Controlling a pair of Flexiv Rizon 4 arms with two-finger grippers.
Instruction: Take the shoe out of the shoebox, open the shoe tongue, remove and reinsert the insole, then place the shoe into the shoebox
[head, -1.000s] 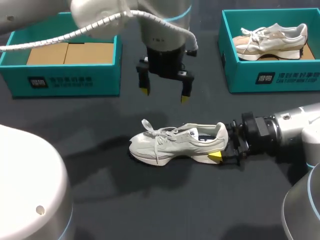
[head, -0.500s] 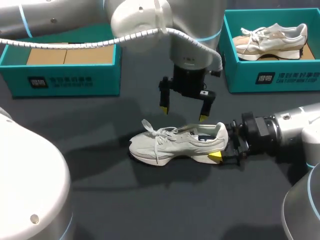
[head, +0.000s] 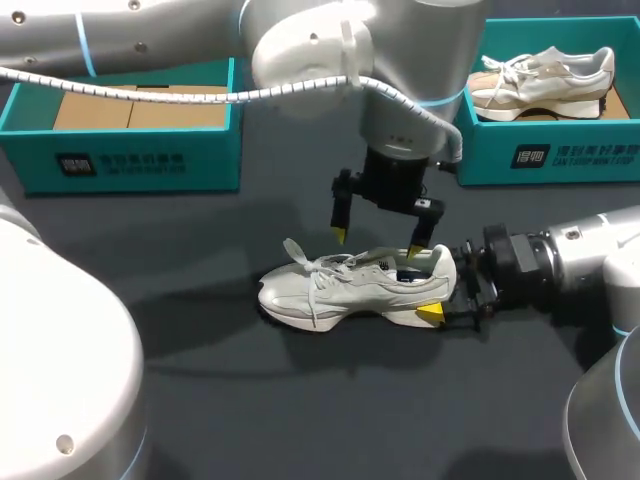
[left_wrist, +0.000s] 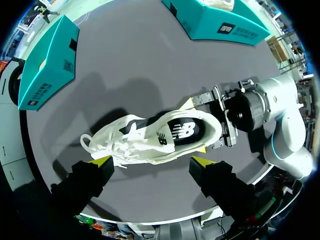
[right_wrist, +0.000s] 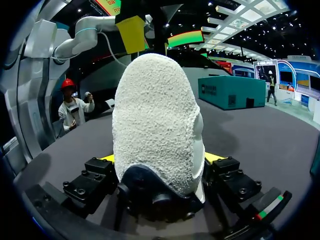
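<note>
shoe lies on its sole on the dark counter, mid-frame in the head view. its long axis runs left to right, toe at left, heel at right. right claw, coming in from the right edge, is clamped on the heel with one yellow tip on each side. left claw hangs just over the shoe, spread wide. its tips line up along the shoe's length, not across it: one above the laces, the other at the collar opening. so the left arm is nearer the tongue and insole, both straight beneath it. i judge a short drop would reach them.

print: a logo shows on the insole. white marks sit on the fronts of the left shoebox and the right shoebox, which holds a second shoe.
</note>
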